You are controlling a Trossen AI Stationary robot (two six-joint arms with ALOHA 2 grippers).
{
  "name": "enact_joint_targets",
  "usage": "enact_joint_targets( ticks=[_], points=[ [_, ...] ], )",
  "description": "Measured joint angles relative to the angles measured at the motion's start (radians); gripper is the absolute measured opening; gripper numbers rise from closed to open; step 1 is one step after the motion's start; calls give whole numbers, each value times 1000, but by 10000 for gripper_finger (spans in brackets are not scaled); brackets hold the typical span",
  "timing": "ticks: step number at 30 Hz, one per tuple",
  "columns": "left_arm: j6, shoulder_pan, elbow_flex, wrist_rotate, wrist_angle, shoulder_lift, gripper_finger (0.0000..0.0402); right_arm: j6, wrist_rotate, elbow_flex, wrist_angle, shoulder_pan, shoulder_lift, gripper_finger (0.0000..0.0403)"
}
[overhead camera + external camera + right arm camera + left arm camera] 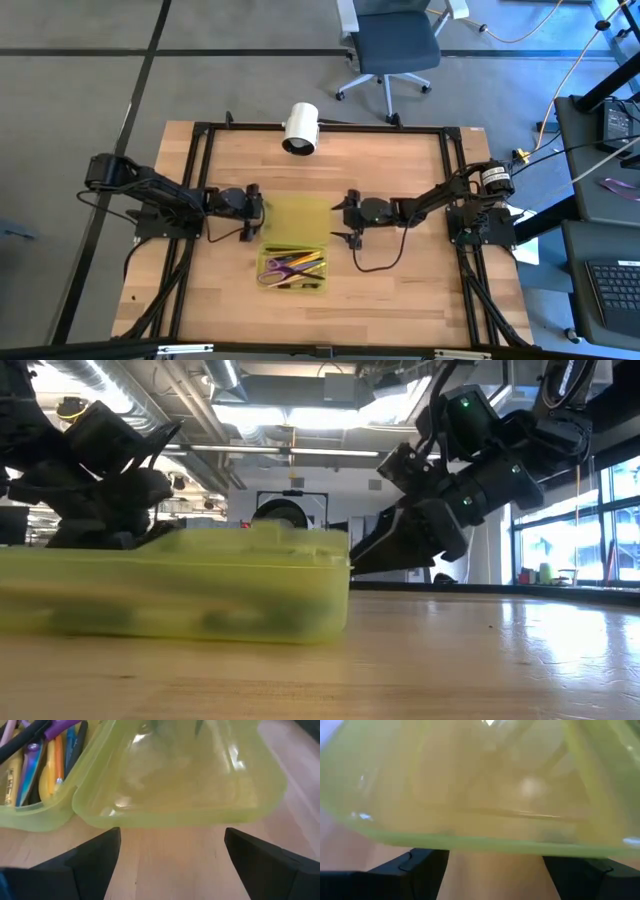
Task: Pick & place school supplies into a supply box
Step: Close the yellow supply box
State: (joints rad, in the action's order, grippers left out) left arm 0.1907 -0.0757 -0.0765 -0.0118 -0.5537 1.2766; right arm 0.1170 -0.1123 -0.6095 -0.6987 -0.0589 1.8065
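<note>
The supply box (295,243) lies open on the wooden counter (400,290), its two yellow-green halves side by side, and it is the mark for everything else here. The half nearer the counter's front edge holds the school supplies (291,270): purple-handled scissors (277,266) among pens and pencils, with orange, yellow, blue and black shafts showing in the right wrist view. The other half (185,775), the one toward the white cylinder (300,127), has nothing showing in it. On one side of that bare half sits the left hand (254,205), right up against the box's edge, its fingers (415,867) spread apart with the box wall filling the view past them; whether they touch the plastic, I cannot tell. On the opposite side of the box comes the right hand (341,218), close by the rim but apart from it, fingers (260,860) wide and released, gripping nothing, bare counter between them. In the low view the box (190,585) fills the near ground, with both dark arms just behind it.
</note>
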Motion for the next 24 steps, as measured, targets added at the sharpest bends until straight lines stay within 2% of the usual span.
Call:
enact_joint_targets(
  ticks=[6, 15, 24],
  points=[
    [103, 4, -1, -86, -12, -22, 299, 96, 0, -12, -2, 0, -1, 360],
    [181, 4, -2, -86, -18, -98, 301, 109, 0, -13, -14, 0, -2, 360],
    [175, 4, -3, -82, 5, -202, 300, 155, 1, -13, -30, 0, -2, 360]
  ],
)
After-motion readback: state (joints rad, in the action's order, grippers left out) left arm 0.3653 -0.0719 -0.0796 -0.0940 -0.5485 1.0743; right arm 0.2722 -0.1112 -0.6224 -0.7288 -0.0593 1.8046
